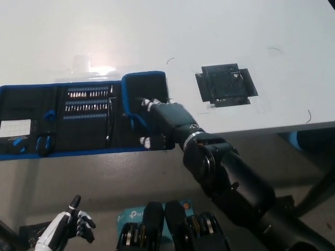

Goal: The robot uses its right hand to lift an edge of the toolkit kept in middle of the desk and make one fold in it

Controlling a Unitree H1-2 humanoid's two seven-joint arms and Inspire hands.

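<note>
The toolkit (pixel 63 117) is a long black roll with blue trim, lying open across the left half of the white desk (pixel 220 36), rows of bits showing inside. Its right end flap (pixel 144 91) is turned over leftward onto the roll, black outer side up. My black right hand (pixel 165 123) lies on that flap, fingers stretched forward along its top and pointing left, thumb spread apart from them. It does not pinch the fabric. My white left hand (pixel 70 225) hangs low at the lower left, off the desk, fingers curled in, thumb sticking out.
A black patch of tape (pixel 226 85) marks the desk right of the toolkit. The desk's near edge runs just under the toolkit. A teal box (pixel 133 214) lies on the floor below.
</note>
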